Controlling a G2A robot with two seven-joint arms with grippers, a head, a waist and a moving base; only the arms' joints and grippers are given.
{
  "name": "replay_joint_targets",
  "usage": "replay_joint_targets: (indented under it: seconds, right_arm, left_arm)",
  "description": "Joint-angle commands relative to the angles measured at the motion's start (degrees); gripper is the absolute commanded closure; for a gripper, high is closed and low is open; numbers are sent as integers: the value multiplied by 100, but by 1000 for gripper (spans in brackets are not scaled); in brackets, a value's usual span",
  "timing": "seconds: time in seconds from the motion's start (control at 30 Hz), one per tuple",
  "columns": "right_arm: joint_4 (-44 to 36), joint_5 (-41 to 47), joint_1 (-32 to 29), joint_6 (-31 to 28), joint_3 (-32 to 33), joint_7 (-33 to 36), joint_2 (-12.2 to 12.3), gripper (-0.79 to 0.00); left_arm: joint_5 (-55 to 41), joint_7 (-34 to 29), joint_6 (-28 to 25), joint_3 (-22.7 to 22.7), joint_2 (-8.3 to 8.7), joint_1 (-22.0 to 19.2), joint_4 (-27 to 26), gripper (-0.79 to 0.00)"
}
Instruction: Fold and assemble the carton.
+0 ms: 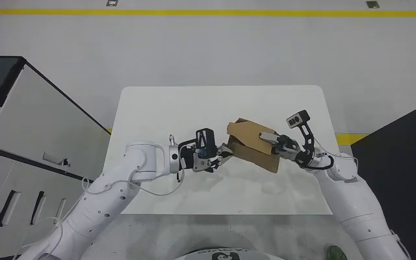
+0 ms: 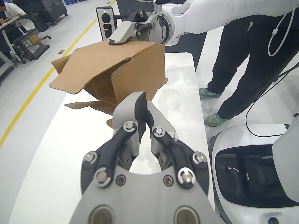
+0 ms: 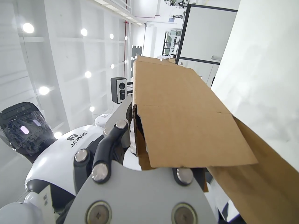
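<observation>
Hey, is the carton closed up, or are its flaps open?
Open: on the carton, flaps splay outward at one end, and the hollow inside shows between them.

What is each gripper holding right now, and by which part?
Right gripper clamps the carton by the edge of its top panel. Left gripper is shut near a flap, apparently empty.
</observation>
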Motion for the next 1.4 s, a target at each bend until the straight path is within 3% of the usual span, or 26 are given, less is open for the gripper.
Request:
replay_joint_targets:
  seconds: [0.0, 0.7, 1.37]
  right_arm:
    - [0, -6, -4, -2, 29, -11, 0, 0]
    - [-30, 309, -75, -89, 252, 580, -2, 0]
    - [-291, 112, -272, -59, 173, 672, -24, 0]
  left_arm:
    - [6, 7, -6, -15, 0, 2, 3, 0]
    - [-121, -373, 371, -192, 15, 183, 0, 0]
    - [-134, -212, 198, 21, -58, 83, -84, 0]
